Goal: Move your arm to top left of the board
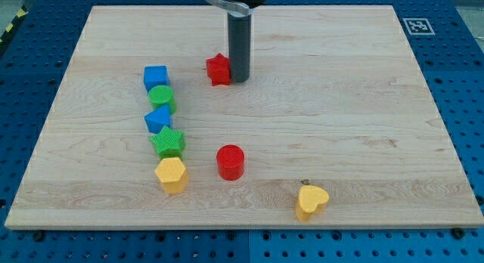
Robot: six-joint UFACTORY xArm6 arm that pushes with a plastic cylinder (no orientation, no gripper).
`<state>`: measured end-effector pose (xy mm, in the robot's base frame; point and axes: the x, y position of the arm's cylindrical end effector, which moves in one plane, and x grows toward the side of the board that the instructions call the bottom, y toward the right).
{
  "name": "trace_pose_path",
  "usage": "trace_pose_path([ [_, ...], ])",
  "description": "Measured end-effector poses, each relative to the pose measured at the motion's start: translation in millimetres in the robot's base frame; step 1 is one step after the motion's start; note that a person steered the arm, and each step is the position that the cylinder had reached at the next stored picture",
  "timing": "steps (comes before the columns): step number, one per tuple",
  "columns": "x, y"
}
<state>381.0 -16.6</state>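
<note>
My tip (240, 80) rests on the wooden board (340, 104) in the upper middle, touching or nearly touching the right side of a red star-like block (218, 69). The dark rod rises from it to the view's top edge. At the left a column of blocks runs downward: a blue cube (156, 77), a green cylinder (162, 98), a blue angular block (159, 119), a green star (169, 142) and a yellow hexagon-like block (172, 174). A red cylinder (230, 162) stands below the middle. A yellow heart (311, 201) lies near the bottom edge, right of centre.
The board lies on a blue perforated table (461, 36). A black-and-white marker tag (417, 26) sits just off the board's top right corner.
</note>
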Motion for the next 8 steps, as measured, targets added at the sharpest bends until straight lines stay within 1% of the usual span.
trace_pose_path([
  [2,-6.2,-65.1],
  [3,-13.1,-74.2],
  [4,-49.1,-47.9],
  [5,-91.3,-66.8],
  [6,-98.0,-134.2],
  [7,-65.9,-168.6],
  [8,-35.9,-179.2],
])
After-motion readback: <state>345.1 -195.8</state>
